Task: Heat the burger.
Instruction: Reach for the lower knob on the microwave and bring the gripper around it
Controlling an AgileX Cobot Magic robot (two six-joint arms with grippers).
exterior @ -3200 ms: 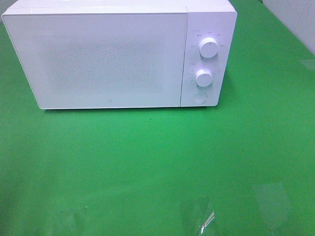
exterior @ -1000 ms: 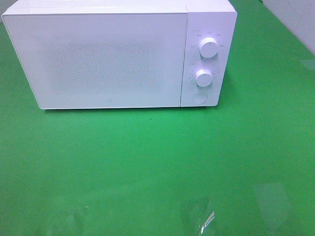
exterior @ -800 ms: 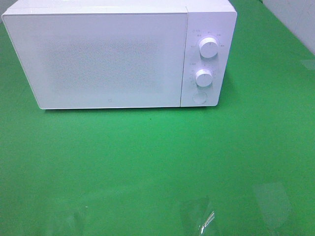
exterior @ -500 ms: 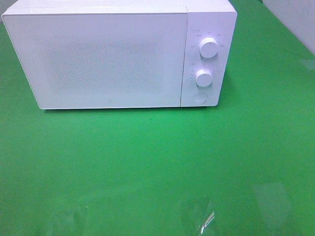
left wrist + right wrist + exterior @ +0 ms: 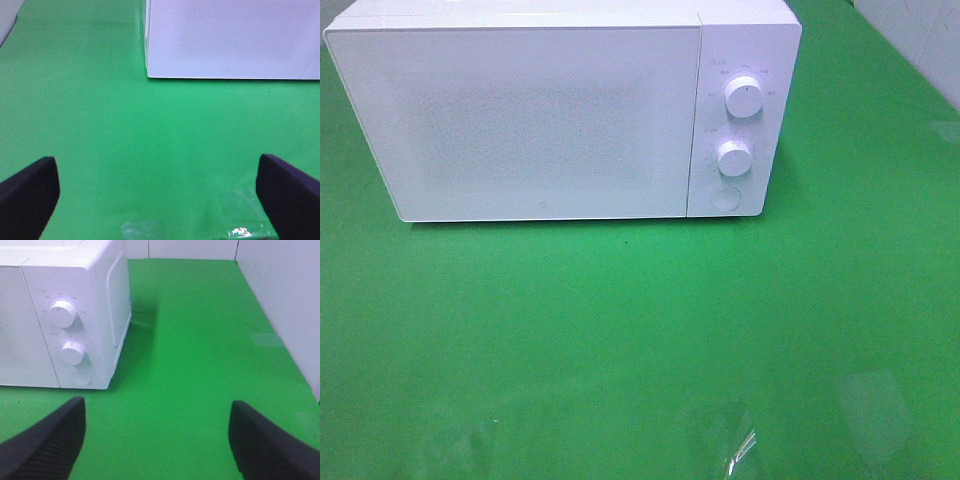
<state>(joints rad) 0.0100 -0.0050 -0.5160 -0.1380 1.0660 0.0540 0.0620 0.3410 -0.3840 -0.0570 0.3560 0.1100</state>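
The microwave [image 5: 560, 110] sits at 11 o'clock on the counter [image 5: 620, 330], its door [image 5: 520, 120] shut and its two knobs [image 5: 745, 97] on the 3 o'clock side. No burger shows anywhere; it may be behind the door, but I cannot tell. The left gripper [image 5: 157, 192] and right gripper [image 5: 155, 442] both hang wide and empty above the counter, facing the oven, likely staged so either can reach door or dials
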